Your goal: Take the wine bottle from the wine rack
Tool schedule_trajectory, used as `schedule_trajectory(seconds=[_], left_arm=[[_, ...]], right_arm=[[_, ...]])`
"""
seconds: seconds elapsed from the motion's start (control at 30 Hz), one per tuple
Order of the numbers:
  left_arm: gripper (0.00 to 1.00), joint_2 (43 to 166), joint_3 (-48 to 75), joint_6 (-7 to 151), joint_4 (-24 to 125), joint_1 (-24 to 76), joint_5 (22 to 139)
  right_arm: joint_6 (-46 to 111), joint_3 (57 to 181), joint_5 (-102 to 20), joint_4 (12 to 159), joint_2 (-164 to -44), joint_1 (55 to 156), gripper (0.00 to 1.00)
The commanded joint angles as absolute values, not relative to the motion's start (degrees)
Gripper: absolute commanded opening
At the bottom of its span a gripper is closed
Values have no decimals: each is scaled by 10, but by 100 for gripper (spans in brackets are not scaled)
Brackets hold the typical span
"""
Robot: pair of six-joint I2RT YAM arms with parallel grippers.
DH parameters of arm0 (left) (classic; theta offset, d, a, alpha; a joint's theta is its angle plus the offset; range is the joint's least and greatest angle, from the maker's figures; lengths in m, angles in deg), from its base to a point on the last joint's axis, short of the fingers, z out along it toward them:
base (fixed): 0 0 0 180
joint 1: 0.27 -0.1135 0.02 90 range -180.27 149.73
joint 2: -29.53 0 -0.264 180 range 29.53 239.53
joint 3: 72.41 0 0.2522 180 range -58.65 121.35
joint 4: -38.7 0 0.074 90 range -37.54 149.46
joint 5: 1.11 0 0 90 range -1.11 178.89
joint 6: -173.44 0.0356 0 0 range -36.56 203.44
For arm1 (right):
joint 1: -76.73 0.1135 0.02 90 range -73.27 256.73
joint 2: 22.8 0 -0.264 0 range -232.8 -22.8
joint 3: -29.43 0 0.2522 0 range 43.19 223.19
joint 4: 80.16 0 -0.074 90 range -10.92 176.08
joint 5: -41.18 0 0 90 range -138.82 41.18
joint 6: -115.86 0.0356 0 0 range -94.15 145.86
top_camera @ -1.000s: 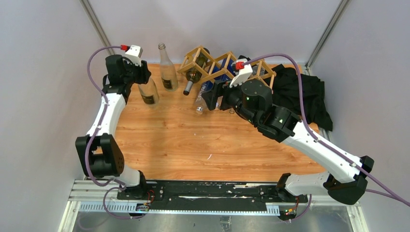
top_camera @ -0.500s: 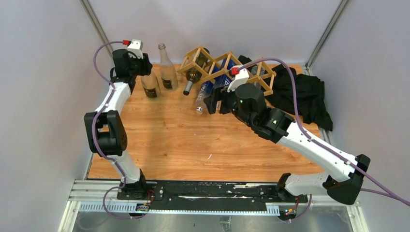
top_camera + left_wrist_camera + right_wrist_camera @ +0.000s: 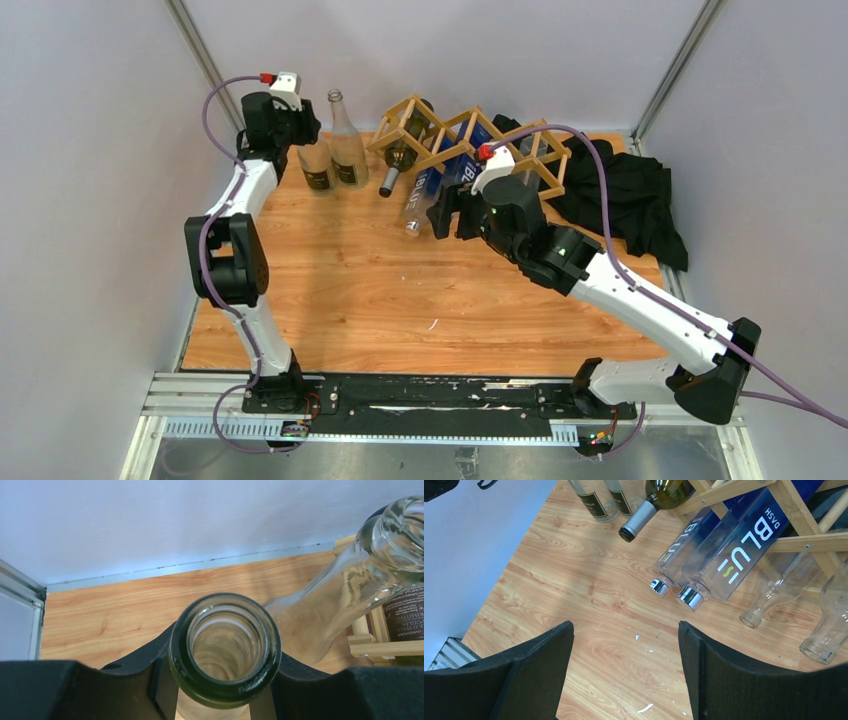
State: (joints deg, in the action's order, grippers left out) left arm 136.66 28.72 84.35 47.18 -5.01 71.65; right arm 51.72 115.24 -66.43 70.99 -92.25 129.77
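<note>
**Top external view.** The wine rack [image 3: 463, 128], a light-wood lattice of diamond-shaped openings, sits at the table's [image 3: 380, 290] far edge, just beside a black cloth [image 3: 625, 190]. A wine bottle [image 3: 398, 165] with a grey foil cap lies in the leftmost diamond, its neck jutting out over the table. The left gripper [image 3: 297, 132] holds an uncorked bottle [image 3: 316, 172] that stands upright near the far-left corner, just beside a clear bottle [image 3: 347, 150]. The right gripper [image 3: 442, 212] hovers in front of the rack.

**Left wrist view.** Black fingers [image 3: 125, 690] pinch the uncorked bottle just below its dark-green mouth.

**Right wrist view.** The fingers [image 3: 744, 680] are spread wide with nothing between them. Beyond them, two blue "BLU" bottles [image 3: 734, 555] and two empty glass bottles [image 3: 774, 592] lie in the rack, necks outward.
</note>
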Motion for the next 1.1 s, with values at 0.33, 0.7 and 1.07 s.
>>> schedule_trajectory(seconds=[0.33, 0.7, 1.07], left_arm=[[99, 1316, 300, 917, 448, -30, 783], [100, 1196, 327, 929, 796, -85, 721], [100, 1043, 221, 996, 969, -110, 665]], right_arm=[[484, 1234, -639, 644, -1001, 1267, 81], [494, 1426, -655, 556, -1176, 1260, 83], [584, 1621, -706, 537, -1414, 1258, 83]])
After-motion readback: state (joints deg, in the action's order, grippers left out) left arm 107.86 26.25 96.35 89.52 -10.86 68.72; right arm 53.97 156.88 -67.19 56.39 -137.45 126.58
